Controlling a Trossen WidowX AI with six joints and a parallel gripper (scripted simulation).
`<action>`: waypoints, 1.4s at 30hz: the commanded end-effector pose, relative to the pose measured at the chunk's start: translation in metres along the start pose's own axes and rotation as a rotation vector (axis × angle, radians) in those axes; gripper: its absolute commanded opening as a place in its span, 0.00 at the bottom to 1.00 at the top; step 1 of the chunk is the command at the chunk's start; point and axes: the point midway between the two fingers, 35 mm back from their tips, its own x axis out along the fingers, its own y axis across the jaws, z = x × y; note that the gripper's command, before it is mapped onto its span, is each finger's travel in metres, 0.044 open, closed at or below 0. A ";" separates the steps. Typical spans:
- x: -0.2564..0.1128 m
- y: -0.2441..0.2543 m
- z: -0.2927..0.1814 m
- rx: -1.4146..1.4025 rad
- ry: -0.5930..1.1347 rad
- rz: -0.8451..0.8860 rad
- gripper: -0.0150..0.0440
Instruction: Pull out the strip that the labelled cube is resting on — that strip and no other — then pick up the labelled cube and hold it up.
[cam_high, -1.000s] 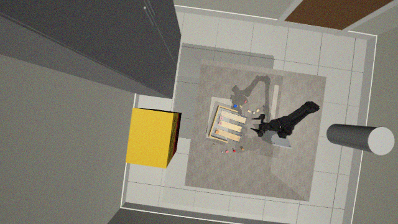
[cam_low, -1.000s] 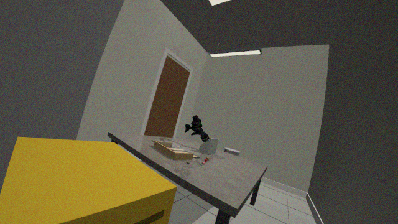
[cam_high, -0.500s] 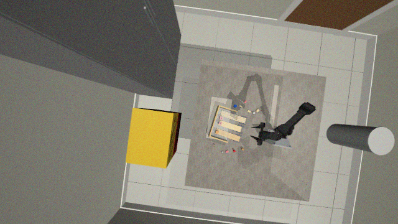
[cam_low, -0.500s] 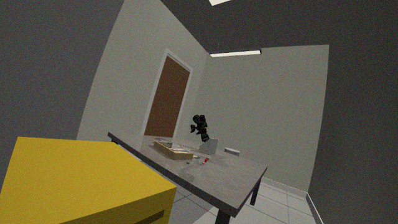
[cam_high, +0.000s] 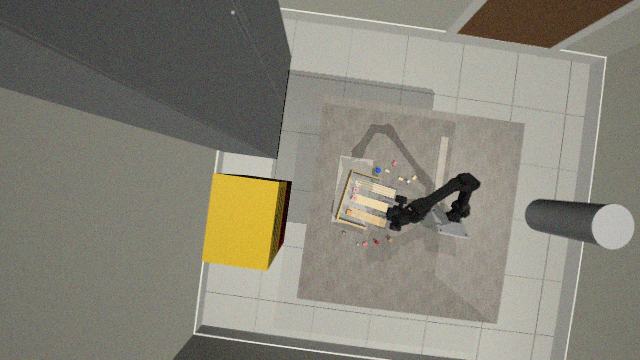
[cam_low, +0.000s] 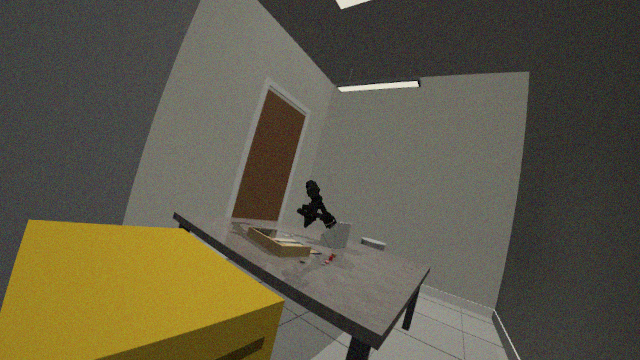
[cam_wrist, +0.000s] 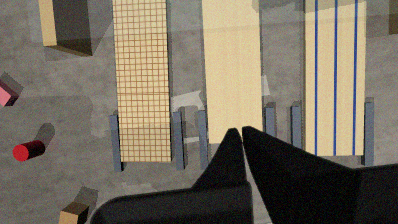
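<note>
Gripper (cam_high: 391, 214) (cam_low: 306, 224) (cam_wrist: 239, 135), closed with nothing between its fingertips, should probably press lightly on plain strip (cam_high: 371, 202) (cam_wrist: 233, 70) and draw it slowly, straight outward.

In the wrist view, the black end effector (cam_high: 398, 210) (cam_wrist: 239, 135) hides part of the plain pale strip's near end (cam_wrist: 233, 120); the strip's far end is cut off beyond it.

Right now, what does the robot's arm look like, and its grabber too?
The arm is black all over, with chunky joints. Its gripper is black too: two smooth fingers, wide at the back, narrowing to small pointed tips. I can't make out any cables or markings.
</note>
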 end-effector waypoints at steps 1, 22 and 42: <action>0.021 -0.002 -0.002 0.036 0.151 -0.023 0.25; 0.057 -0.008 -0.011 0.078 0.309 -0.059 0.25; 0.089 -0.011 -0.020 0.077 0.309 -0.060 0.25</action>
